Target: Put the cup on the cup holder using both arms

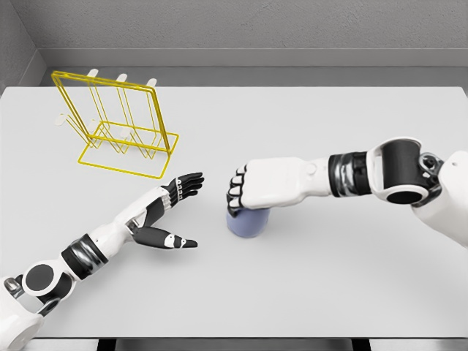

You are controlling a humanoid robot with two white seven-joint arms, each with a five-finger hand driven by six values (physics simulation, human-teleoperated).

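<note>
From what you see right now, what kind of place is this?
Probably a simulated test bench rather than a real kitchen: a plain white table, bare grey walls, and only a yellow wire cup holder and a bluish cup.

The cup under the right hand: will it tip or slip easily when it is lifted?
The cup looks short and wide, standing upright on the table, so it probably resists tipping. Its smooth lavender wall may be slippery. The right hand covers it from above, so the grasp may be shallow.
</note>
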